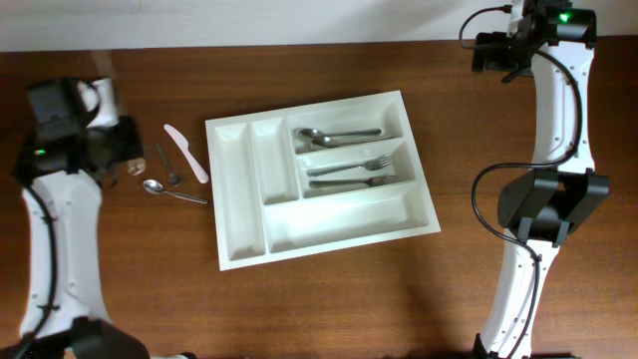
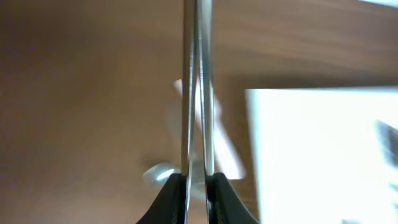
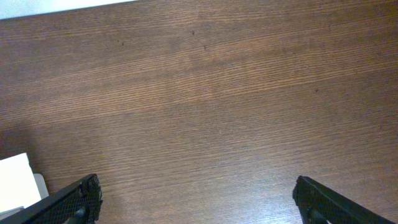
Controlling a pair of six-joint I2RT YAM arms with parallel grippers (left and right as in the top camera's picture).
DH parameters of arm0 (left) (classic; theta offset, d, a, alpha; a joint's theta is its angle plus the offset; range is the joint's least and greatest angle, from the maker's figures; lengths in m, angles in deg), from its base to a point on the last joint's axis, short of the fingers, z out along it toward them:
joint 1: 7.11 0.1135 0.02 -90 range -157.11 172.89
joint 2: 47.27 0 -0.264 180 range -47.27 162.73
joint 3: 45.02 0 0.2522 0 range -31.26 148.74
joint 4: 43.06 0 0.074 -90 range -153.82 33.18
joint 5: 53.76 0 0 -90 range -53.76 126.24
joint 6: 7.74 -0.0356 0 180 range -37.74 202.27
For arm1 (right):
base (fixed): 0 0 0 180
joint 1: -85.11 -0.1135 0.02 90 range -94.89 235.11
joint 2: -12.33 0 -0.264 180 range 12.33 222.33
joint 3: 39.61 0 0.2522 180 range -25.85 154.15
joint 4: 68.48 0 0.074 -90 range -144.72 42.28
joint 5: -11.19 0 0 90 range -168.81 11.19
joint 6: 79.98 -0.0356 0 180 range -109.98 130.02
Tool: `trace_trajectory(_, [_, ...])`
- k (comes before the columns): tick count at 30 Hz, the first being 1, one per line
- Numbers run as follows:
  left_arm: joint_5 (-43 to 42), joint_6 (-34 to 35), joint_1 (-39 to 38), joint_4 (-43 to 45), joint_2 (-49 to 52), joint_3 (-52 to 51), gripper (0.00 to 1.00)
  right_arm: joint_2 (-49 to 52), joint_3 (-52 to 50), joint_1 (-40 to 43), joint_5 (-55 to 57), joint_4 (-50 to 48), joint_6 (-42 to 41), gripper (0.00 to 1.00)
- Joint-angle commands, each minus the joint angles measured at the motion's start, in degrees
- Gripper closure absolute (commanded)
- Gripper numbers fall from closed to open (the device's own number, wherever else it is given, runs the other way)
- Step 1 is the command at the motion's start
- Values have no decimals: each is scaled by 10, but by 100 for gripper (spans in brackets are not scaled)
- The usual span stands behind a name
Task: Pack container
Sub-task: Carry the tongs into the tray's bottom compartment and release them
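Observation:
The white cutlery tray [image 1: 239, 189] lies mid-table; it also shows blurred in the left wrist view [image 2: 323, 155]. Its upper right compartment holds spoons [image 1: 334, 135] and the one below it holds forks [image 1: 349, 175]. My left gripper [image 1: 122, 155], left of the tray, is shut on a thin metal utensil [image 2: 198, 87] seen edge-on in the left wrist view, between the fingers [image 2: 196, 177]. A white plastic knife [image 1: 186, 153], a metal spoon [image 1: 174, 192] and a small dark utensil [image 1: 166, 165] lie on the table beside it. My right gripper [image 3: 196, 193] is open and empty over bare wood.
The right arm [image 1: 553, 120] stands at the far right with its gripper [image 1: 490, 48] near the table's back edge. A corner of the tray [image 3: 15, 177] shows at the lower left of the right wrist view. The table is dark wood.

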Motion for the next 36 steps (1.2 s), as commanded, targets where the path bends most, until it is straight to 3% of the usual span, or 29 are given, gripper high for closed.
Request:
trace_trajectory(1, [-152,-193,-73,8,0,3,98,-3,8,-1,9,-1,-5,1])
trace_trajectory(13, [-148,-504,-320,-46,99,-3,98,-3,8,-1,9,-1,-5,1])
trace_trajectory(22, [-148,-516,-403,-64,195,-3,98,-3,8,-1,9,-1,-5,1])
trace_trajectory(36, [-148,-534,-424,-110,208,-3,99,-3,8,-1,9,-1,-5,1])
